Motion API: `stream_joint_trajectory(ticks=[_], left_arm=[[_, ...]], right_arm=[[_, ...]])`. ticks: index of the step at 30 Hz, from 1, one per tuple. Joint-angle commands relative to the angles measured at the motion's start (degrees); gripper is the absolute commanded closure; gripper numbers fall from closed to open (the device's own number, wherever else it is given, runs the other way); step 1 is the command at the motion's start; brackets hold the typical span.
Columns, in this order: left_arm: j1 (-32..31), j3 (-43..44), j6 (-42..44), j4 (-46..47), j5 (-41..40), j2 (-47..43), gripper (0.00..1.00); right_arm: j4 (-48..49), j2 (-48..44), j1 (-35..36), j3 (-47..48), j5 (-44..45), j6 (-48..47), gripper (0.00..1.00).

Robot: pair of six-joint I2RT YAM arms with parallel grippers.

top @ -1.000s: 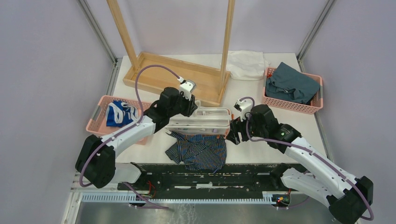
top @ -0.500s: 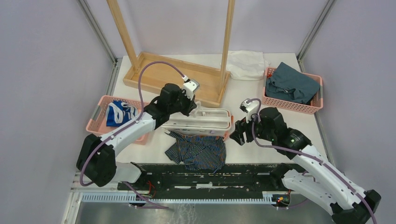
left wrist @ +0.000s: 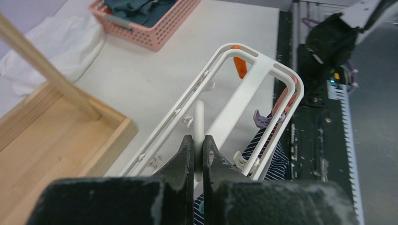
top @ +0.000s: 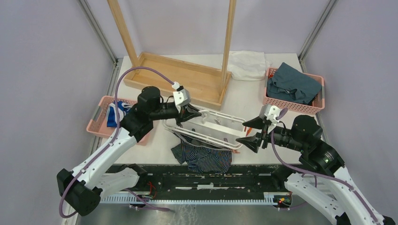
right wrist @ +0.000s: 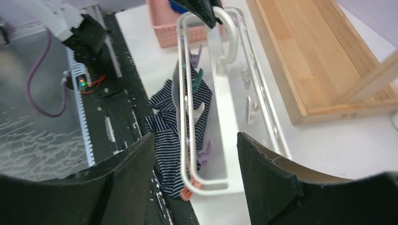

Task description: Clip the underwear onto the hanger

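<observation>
Hanger (left wrist: 239,96) rose (hook (left wrist: 199,115) within left end effector (left wrist: 197,140)).

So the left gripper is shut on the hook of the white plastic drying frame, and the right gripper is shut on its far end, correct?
No: the right gripper is open, fingers spread wide, holding nothing, as the right wrist view shows. The left gripper is shut on the hook of the white plastic drying frame.
</observation>
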Motion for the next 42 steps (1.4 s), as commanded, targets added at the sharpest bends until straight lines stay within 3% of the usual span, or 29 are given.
stream_joint_trajectory(ticks=[1, 7, 16, 33, 42], left_arm=[[0.06, 5.6, 5.38, 2.01, 14.76, -2.39, 0.97], [0.01, 7.73, 7.09, 1.97, 18.13, -1.48, 0.97], [-0.04, 9.07, 7.9, 2.54, 15.99, 1.03, 0.97], [-0.04, 10.07, 5.78, 6.07, 20.63, 1.35, 0.97], [-0.08, 10.23, 3.96, 8.08, 21.84, 0.68, 0.97]], right_arm=[[7.95, -0.4, 0.23, 0.52, -11.6, -3.13, 0.29], [15.04, 5.7, 0.22, -0.04, -12.49, -4.76, 0.29], [33.15, 15.68, 0.94, -5.56, -9.9, 0.54, 0.31], [45.87, 20.91, 4.46, -12.08, -10.28, -1.37, 0.37], [44.34, 23.2, 4.97, -11.0, -11.0, -3.11, 0.42]])
